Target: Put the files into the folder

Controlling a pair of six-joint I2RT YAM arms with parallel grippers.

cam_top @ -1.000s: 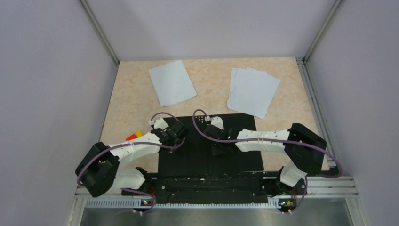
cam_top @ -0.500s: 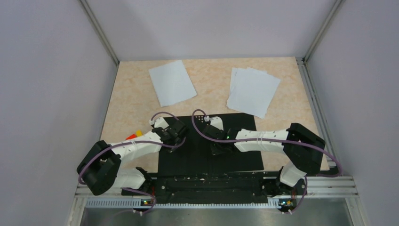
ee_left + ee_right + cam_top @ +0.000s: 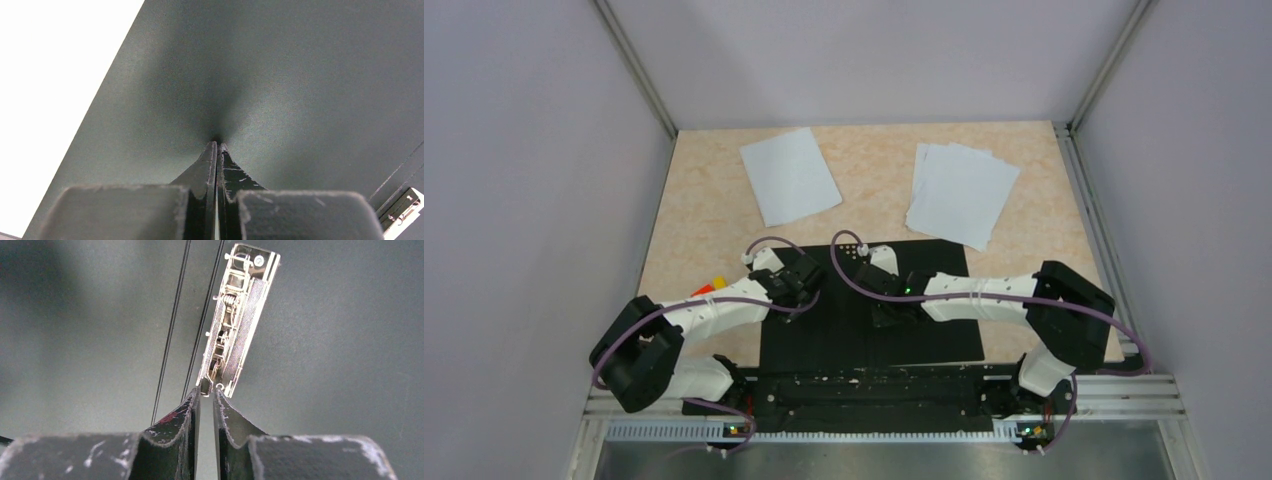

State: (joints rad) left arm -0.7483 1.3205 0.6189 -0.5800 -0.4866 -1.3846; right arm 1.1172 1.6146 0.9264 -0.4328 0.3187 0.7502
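Beige table (image 3: 704, 200): folder (image 3: 844, 338) open; left tool (image 3: 216, 145) together on it; right tool (image 3: 206, 392) at clip (image 3: 240, 315), grip unclear.

Black folder (image 3: 856, 342), white files (image 3: 962, 195)

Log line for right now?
folder open flat | left end effector shut, tips on folder | right end effector at clip | files outside folder

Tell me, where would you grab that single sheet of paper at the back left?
Probably the near edge of the sheet, approached low from the near side. It lies flat on the table, so only an edge can be pinched, and that one is the closest to reach.
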